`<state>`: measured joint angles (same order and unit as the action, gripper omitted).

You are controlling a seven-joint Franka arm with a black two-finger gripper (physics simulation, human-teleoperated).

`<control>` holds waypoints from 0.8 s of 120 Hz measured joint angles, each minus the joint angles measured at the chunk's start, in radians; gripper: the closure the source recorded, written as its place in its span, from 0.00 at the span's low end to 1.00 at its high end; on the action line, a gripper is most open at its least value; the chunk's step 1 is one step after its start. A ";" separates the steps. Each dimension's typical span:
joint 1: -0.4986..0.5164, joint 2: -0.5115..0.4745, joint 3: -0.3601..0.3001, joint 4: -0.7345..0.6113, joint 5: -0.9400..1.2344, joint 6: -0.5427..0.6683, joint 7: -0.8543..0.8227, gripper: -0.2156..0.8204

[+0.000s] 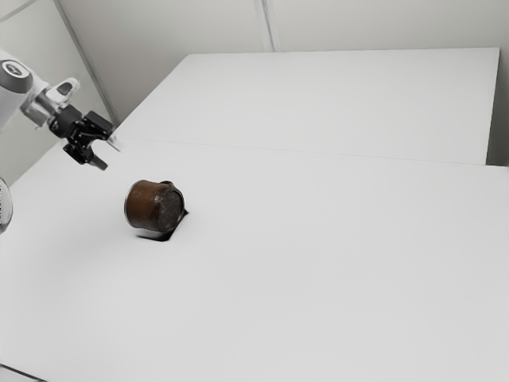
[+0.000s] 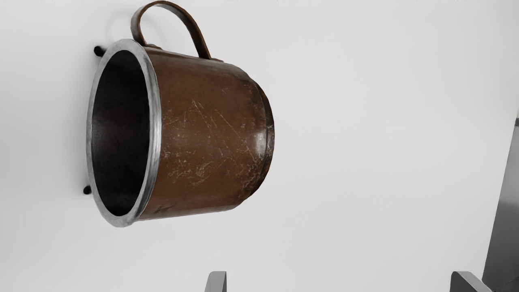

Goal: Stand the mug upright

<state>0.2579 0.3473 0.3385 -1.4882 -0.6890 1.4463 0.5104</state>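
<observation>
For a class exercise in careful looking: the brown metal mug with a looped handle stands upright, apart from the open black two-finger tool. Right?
Not quite: the wrist view shows the brown metal mug lying on its side. It does have a looped handle and is apart from the open black two-finger tool.

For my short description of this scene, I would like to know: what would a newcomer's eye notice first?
Probably the brown, scratched mug, lying on its side on the white table, its dark mouth ringed by a bright metal rim. Next comes the black gripper, open above the table toward the exterior view's left, with nothing between its fingers.
</observation>
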 joint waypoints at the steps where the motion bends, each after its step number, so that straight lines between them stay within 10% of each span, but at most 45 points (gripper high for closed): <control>1: 0.005 0.006 0.000 0.001 -0.008 -0.002 0.006 0.21; 96: 0.092 0.247 -0.002 -0.051 -0.340 -0.050 0.295 0.21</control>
<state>0.3502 0.5944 0.3362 -1.5392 -1.0293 1.3959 0.8049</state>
